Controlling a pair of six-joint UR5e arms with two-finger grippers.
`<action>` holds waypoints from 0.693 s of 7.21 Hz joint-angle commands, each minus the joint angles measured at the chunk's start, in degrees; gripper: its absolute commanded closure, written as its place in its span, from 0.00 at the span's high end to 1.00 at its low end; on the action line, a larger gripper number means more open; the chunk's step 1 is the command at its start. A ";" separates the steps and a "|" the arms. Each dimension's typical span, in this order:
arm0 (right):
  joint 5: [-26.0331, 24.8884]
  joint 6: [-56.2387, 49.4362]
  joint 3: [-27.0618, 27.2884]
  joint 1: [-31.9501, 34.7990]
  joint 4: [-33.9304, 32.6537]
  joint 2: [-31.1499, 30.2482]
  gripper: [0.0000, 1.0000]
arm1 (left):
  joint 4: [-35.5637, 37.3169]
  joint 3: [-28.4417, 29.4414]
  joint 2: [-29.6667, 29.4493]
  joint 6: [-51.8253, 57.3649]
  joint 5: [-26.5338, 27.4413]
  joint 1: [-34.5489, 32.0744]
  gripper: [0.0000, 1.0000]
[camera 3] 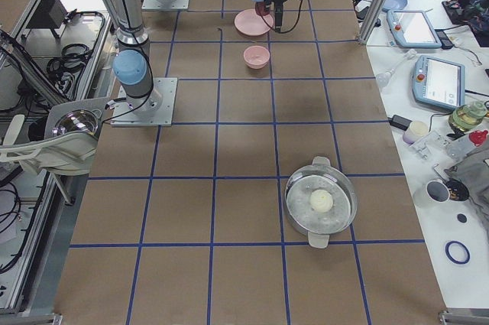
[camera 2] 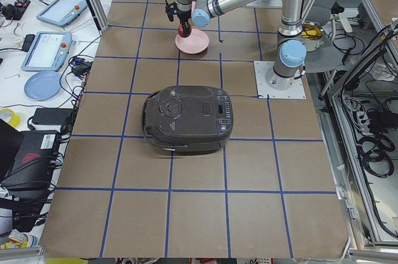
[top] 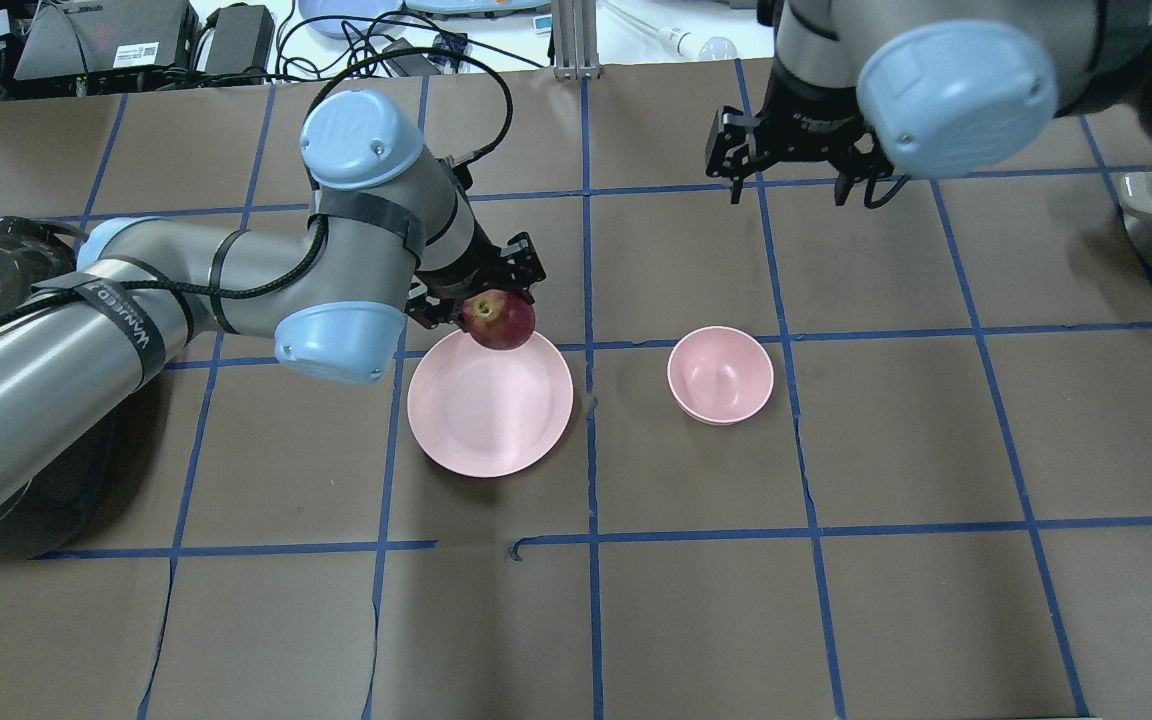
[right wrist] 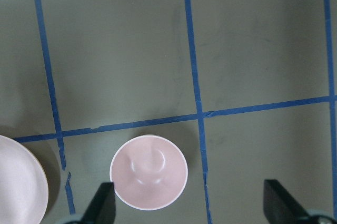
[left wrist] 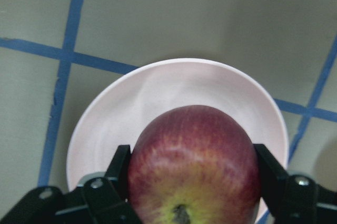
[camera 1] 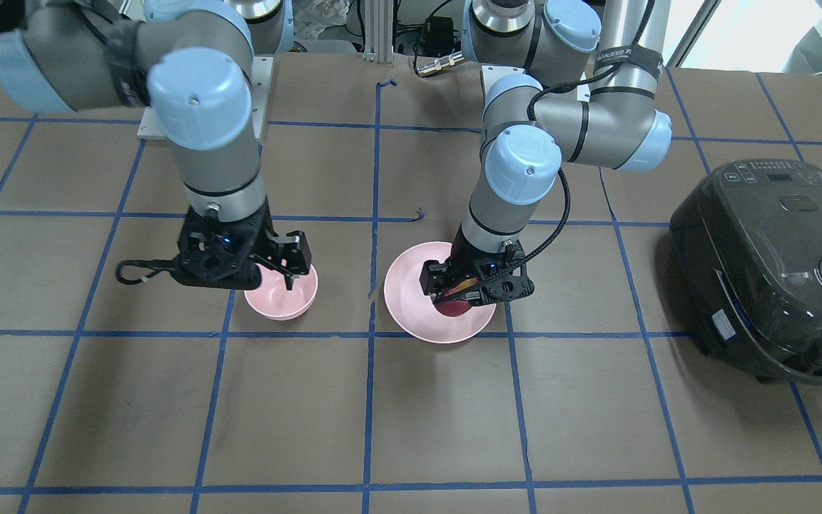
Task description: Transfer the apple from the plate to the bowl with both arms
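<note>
The red apple [top: 499,320] is held between the fingers of my left gripper [top: 491,305], a little above the far part of the wide pink plate [top: 489,420]. The left wrist view shows the apple [left wrist: 195,163] with a black finger [left wrist: 118,168] on each side and the plate [left wrist: 158,97] below. The small pink bowl [top: 721,375] stands empty to the plate's right. My right gripper [top: 786,190] is open and empty, high above the table beyond the bowl. Its wrist view looks down on the bowl [right wrist: 149,173].
A black rice cooker [camera 1: 775,271] sits on the table on my left side. A steel pot [camera 3: 321,203] with a white object inside stands far off on my right side. Blue tape lines cross the brown table cover.
</note>
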 commanded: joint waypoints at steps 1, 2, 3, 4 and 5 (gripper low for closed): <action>0.84 -0.23 -4.34 -2.42 5.61 -2.60 1.00 | -1.00 3.83 -1.67 -8.58 7.17 -8.59 0.02; 1.97 -0.41 -4.43 -2.42 5.61 -2.69 1.00 | -1.00 5.06 -2.63 -12.46 7.38 -12.29 0.02; 1.72 -0.50 -4.34 -2.16 5.34 -2.87 1.00 | -0.91 7.16 -4.03 -19.02 7.29 -14.94 0.02; 2.15 -0.50 -4.26 -2.33 5.43 -3.65 1.00 | -1.00 9.44 -5.53 -21.87 7.29 -17.32 0.02; 2.25 -0.50 -4.08 -2.42 5.43 -4.27 1.00 | -1.00 10.51 -7.02 -23.90 7.29 -18.47 0.02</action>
